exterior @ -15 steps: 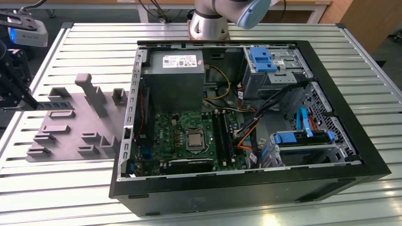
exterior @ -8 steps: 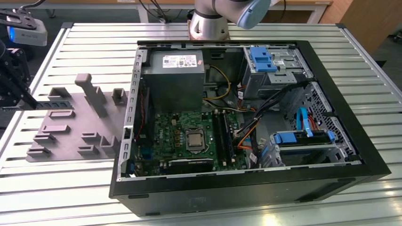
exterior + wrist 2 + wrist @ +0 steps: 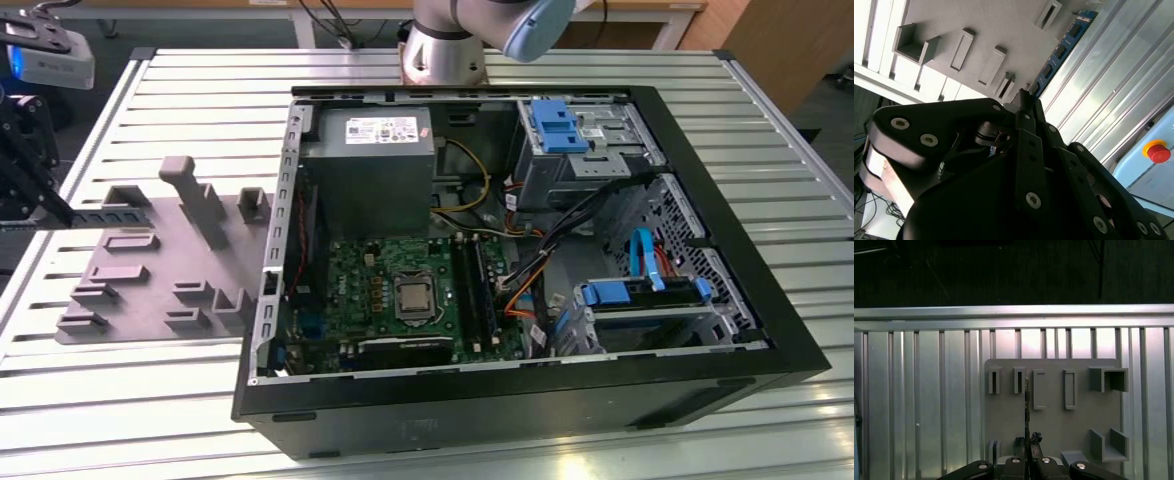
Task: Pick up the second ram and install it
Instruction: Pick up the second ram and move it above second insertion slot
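My gripper is shut on the second ram, a narrow blue stick with black chips that juts out past the fingertips. Seen edge-on in the first wrist view, the ram is a thin line rising from the gripper above the grey fixture plate. In the exterior view the gripper hangs at the far left with the ram pointing toward the open computer case. The green motherboard lies inside the case, with dark memory slots beside the processor socket.
The grey fixture plate with raised slots and a tall post lies on the slatted metal table between gripper and case. Power supply, blue drive bays and cables crowd the case. A red stop button is nearby.
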Controlling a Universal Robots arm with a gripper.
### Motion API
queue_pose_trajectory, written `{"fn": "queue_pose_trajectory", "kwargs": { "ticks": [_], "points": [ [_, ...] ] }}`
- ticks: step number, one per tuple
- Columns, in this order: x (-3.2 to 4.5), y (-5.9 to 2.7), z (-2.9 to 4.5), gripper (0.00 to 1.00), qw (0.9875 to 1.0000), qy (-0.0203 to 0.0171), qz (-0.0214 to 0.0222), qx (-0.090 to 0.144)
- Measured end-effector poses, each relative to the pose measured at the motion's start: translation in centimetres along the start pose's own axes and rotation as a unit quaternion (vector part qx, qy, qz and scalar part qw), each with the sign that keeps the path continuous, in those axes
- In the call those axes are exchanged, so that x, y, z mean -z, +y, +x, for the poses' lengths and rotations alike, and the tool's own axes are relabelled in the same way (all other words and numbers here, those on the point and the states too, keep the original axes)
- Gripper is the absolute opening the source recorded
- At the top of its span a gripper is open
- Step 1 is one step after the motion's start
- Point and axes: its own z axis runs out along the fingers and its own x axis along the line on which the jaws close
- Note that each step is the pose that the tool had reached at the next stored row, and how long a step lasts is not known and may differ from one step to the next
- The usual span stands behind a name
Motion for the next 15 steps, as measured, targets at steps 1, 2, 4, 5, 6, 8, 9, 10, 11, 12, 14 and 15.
{"fn": "queue_pose_trajectory", "kwargs": {
  "ticks": [1, 2, 4, 5, 6, 8, 9, 10, 11, 12, 14, 15],
  "points": [
    [0.09, 0.00, 0.00, 0.14, 1.0000, 0.0000, 0.0000, 0.000],
    [0.17, 0.00, 0.00, 0.14, 1.0000, 0.0000, 0.0000, 0.000],
    [0.33, 0.00, -0.01, 0.14, 1.0000, 0.0000, 0.0000, 0.000],
    [0.41, 0.00, -0.01, 0.14, 1.0000, 0.0000, 0.0000, 0.000],
    [0.47, 0.00, -0.01, 0.14, 1.0000, -0.0001, 0.0001, 0.000],
    [0.62, 0.00, -0.02, 0.14, 1.0000, 0.0000, 0.0000, 0.000],
    [0.70, 0.00, -0.02, 0.14, 1.0000, 0.0000, 0.0000, 0.000],
    [0.78, 0.00, -0.02, 0.14, 1.0000, 0.0000, 0.0000, 0.000],
    [0.88, 0.00, -0.02, 0.14, 1.0000, 0.0000, 0.0000, 0.000],
    [0.99, 0.00, -0.03, 0.14, 1.0000, 0.0000, 0.0000, 0.000],
    [1.19, 0.00, -0.03, 0.14, 1.0000, 0.0000, 0.0000, 0.000],
    [1.31, 0.00, -0.03, 0.14, 1.0000, 0.0000, 0.0000, 0.000]
  ]
}}
